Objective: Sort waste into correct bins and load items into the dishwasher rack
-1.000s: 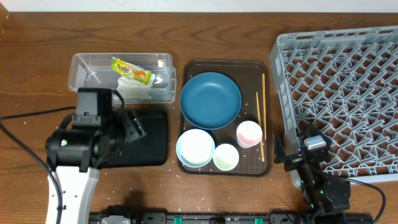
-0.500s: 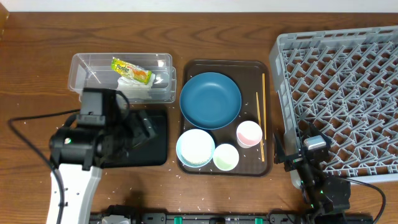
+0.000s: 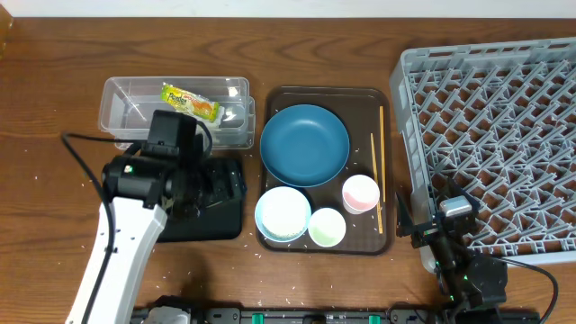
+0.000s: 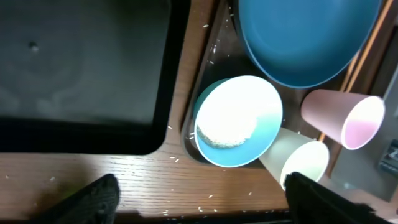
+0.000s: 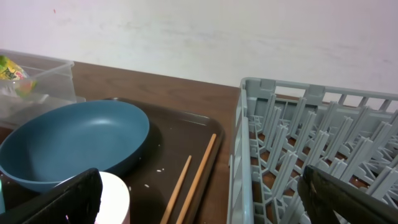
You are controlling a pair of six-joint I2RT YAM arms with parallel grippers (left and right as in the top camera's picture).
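**Q.** Left gripper: what state, and over what?

**A.** Your left gripper (image 4: 200, 183) has its jaws spread wide and grasps nothing. It hangs over the near corner of the black tub (image 4: 81, 62), beside the tray (image 4: 221, 50). The bowl (image 4: 236, 121) sits ahead, in the span between the two fingers, with a clump of rice (image 4: 227, 124) inside. Neither finger touches it. Loose grains (image 4: 202, 208) lie on the wood beneath the jaws.

**Q.** And the other dishes?

**A.** All are on the tray. The plate (image 4: 305, 37) lies beyond the bowl. The cup (image 4: 345, 118) and a small bowl (image 4: 298, 158) stand just beside the bowl, toward your right finger.

**Q.** Right gripper?

**A.** Your right gripper (image 5: 200, 180) is likewise released and empty, held well above the table, next to the rack (image 5: 311, 143). The chopsticks (image 5: 193, 177) lie on the tray straight ahead, between its fingers and apart from both.

**Q.** The waste?

**A.** The wrapper (image 3: 191, 102) lies inside the clear tub (image 3: 126, 99).
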